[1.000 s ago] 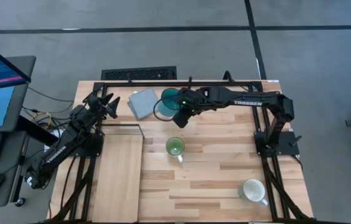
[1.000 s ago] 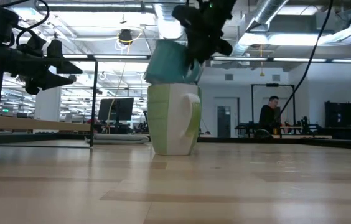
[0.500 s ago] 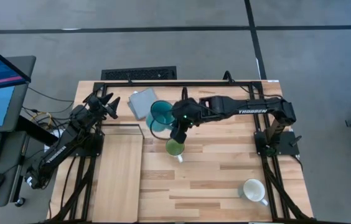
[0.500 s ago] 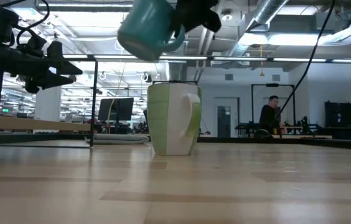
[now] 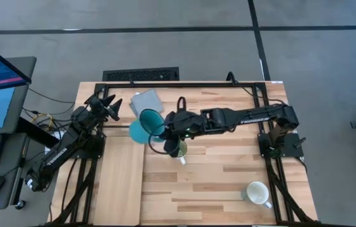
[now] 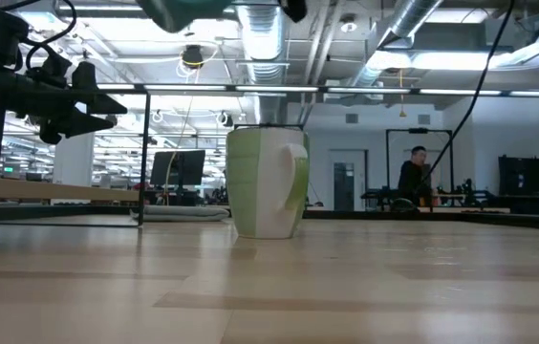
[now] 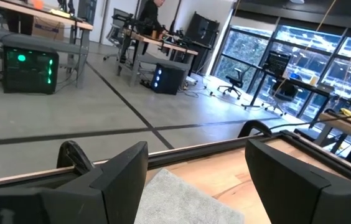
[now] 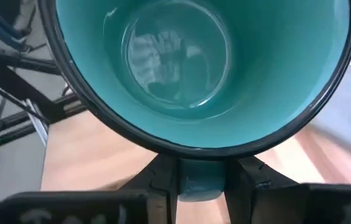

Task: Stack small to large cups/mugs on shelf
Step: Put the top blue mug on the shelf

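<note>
My right gripper (image 5: 166, 130) is shut on the teal-blue mug (image 5: 144, 125) and holds it in the air near the far end of the pale wooden shelf (image 5: 120, 173). The right wrist view looks into the mug's mouth (image 8: 194, 68). The low view catches only its bottom (image 6: 188, 10) at the top edge. The light green mug (image 5: 178, 150) stands upright on the tabletop just under that gripper and fills the middle of the low view (image 6: 265, 182). The white mug (image 5: 257, 193) stands by the near right corner. My left gripper (image 5: 105, 106) waits open at the far left. My right gripper pinches the teal mug's handle (image 8: 200, 182) between its two fingers (image 8: 160, 182), just below the rim. The fingers reach in from the table's right side. The mug is lifted clear and tilted, its bottom toward the table's left.
A flat grey-blue pad (image 5: 145, 101) lies near the far edge, in front of my left gripper (image 7: 197, 180). A thin dark frame (image 5: 127, 128) stands at the shelf's far end. Bare planks stretch between the green mug and the white one. A person shows far behind (image 6: 413, 177).
My right gripper has carried the teal mug from beside the grey pad toward the table's left and near side, past the green mug, to the shelf's far end. The mug has risen and has tipped from upright to tilted. The left arm has kept still.
</note>
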Motion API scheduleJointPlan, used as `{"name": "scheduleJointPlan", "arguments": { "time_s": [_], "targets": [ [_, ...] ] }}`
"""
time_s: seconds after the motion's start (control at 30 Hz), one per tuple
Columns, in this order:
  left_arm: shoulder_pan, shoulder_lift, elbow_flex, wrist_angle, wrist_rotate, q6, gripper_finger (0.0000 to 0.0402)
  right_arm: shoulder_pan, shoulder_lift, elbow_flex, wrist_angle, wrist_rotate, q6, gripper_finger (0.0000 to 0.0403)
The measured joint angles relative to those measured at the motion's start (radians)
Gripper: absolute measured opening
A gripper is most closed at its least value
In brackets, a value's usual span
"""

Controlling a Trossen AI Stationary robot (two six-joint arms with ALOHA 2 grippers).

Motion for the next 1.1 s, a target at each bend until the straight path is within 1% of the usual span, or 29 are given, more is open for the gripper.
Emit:
{"name": "scheduleJointPlan", "arguments": {
  "time_s": [0.07, 0.13, 0.2, 0.27, 0.3, 0.37, 0.4, 0.47, 0.53, 0.57, 0.6, 0.67, 0.73, 0.77, 0.83, 0.87, 0.93, 1.0, 1.07, 1.1],
  "targets": [
    [0.000, 0.002, 0.000, 0.000, 0.002, 0.000, 0.0261, 0.004, 0.027, -0.002, 0.005, -0.010, 0.004, 0.0102],
    [0.000, 0.002, 0.000, 0.000, 0.003, 0.000, 0.0261, 0.010, 0.065, -0.002, 0.089, -0.034, 0.003, 0.0102],
    [-0.003, 0.012, 0.000, 0.002, 0.012, -0.002, 0.0261, 0.022, 0.102, -0.002, 0.085, -0.051, 0.004, 0.0102],
    [-0.007, 0.011, 0.000, 0.001, 0.011, -0.012, 0.0261, 0.033, 0.131, 0.005, 0.124, -0.079, -0.005, 0.0102],
    [-0.007, 0.013, 0.000, 0.003, 0.015, -0.013, 0.0261, 0.039, 0.147, 0.011, 0.107, -0.082, -0.006, 0.0102],
    [-0.013, 0.029, 0.000, 0.001, 0.024, -0.015, 0.0261, 0.050, 0.181, 0.043, 0.124, -0.087, -0.007, 0.0102],
    [-0.013, 0.025, 0.000, 0.003, 0.017, -0.023, 0.0261, 0.055, 0.188, 0.056, 0.099, -0.091, -0.009, 0.0102],
    [-0.017, 0.047, 0.001, 0.006, 0.041, -0.026, 0.0261, 0.061, 0.214, 0.087, 0.031, -0.086, -0.017, 0.0102],
    [-0.018, 0.044, 0.000, 0.006, 0.033, -0.031, 0.0261, 0.061, 0.243, 0.118, 0.059, -0.081, -0.042, 0.0102],
    [-0.018, 0.049, 0.001, 0.011, 0.044, -0.033, 0.0261, 0.059, 0.258, 0.132, 0.020, -0.077, -0.046, 0.0102],
    [-0.023, 0.069, 0.002, 0.008, 0.051, -0.032, 0.0261, 0.059, 0.278, 0.153, 0.006, -0.075, -0.046, 0.0102],
    [-0.025, 0.062, 0.000, 0.005, 0.031, -0.039, 0.0261, 0.057, 0.306, 0.186, 0.007, -0.079, -0.053, 0.0102],
    [-0.028, 0.085, 0.001, 0.005, 0.048, -0.041, 0.0261, 0.053, 0.343, 0.218, -0.035, -0.075, -0.065, 0.0102],
    [-0.030, 0.086, 0.000, 0.004, 0.045, -0.038, 0.0261, 0.051, 0.359, 0.236, -0.008, -0.079, -0.073, 0.0102],
    [-0.028, 0.084, 0.001, 0.014, 0.050, -0.037, 0.0261, 0.050, 0.386, 0.258, -0.047, -0.085, -0.076, 0.0102],
    [-0.030, 0.098, 0.001, 0.008, 0.054, -0.035, 0.0261, 0.050, 0.407, 0.276, -0.055, -0.083, -0.076, 0.0102],
    [-0.029, 0.088, -0.001, 0.012, 0.040, -0.040, 0.0261, 0.048, 0.435, 0.303, -0.045, -0.102, -0.077, 0.0102],
    [-0.032, 0.102, 0.000, 0.029, 0.052, -0.039, 0.0261, 0.045, 0.460, 0.327, -0.083, -0.104, -0.077, 0.0102],
    [-0.033, 0.090, -0.003, 0.033, 0.042, -0.039, 0.0261, 0.043, 0.481, 0.353, -0.064, -0.117, -0.078, 0.0102],
    [-0.032, 0.089, -0.002, 0.048, 0.042, -0.038, 0.0261, 0.043, 0.486, 0.361, -0.090, -0.116, -0.081, 0.0102]
  ]
}}
